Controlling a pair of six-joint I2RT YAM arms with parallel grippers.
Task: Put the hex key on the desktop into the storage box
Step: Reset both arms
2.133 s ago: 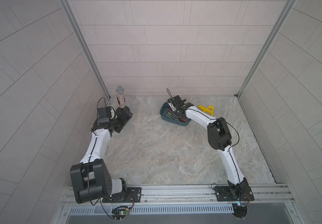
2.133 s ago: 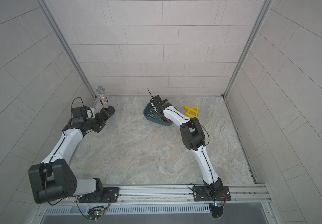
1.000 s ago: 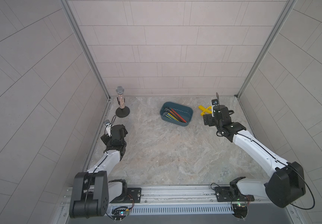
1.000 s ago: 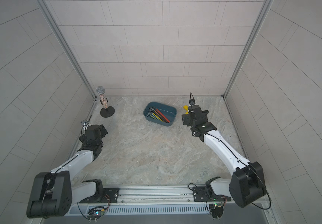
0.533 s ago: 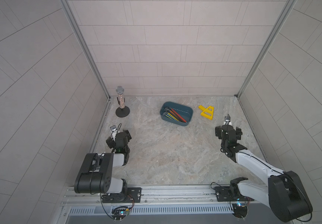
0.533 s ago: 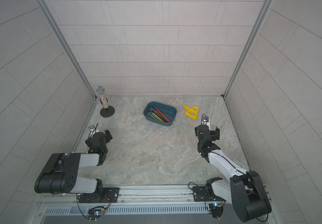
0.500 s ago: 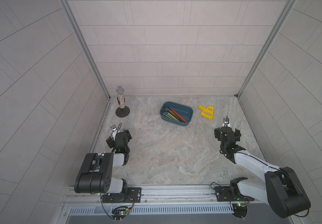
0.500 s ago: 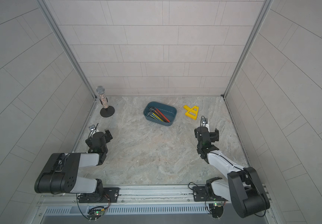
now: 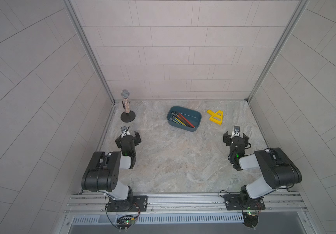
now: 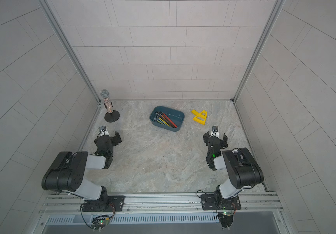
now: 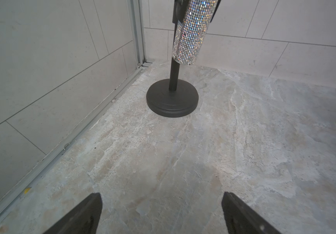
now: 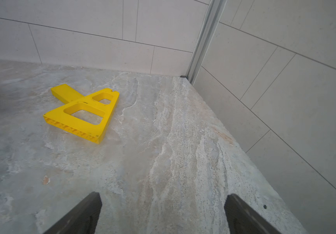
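Judged to be the closing step, with nothing more to fetch: no loose hex key to be seen anywhere on the table (image 9: 173, 166), and a bundle of coloured hex keys (image 9: 180, 120) lying flat inside the blue box (image 9: 199, 121) near the far wall (image 9: 173, 89). Best done by resting both arms low and folded near the rail (image 9: 183, 199), well clear of the box, and by looking over the table once for any thin key missed against the marbled pattern. Left arm (image 9: 127, 144): jaws wide apart and empty, pointing at the round base of the microphone stand (image 11: 172, 98), with bare table between the tips. Right arm (image 9: 236, 144): jaws likewise spread wide, holding nothing, aimed toward the yellow frame (image 12: 82, 113). Hex keys well apart from both pairs of jaws, roughly midway between them and farther from the rail; box out of sight in both wrist views. No reach toward the box called for, short of finding a stray key.
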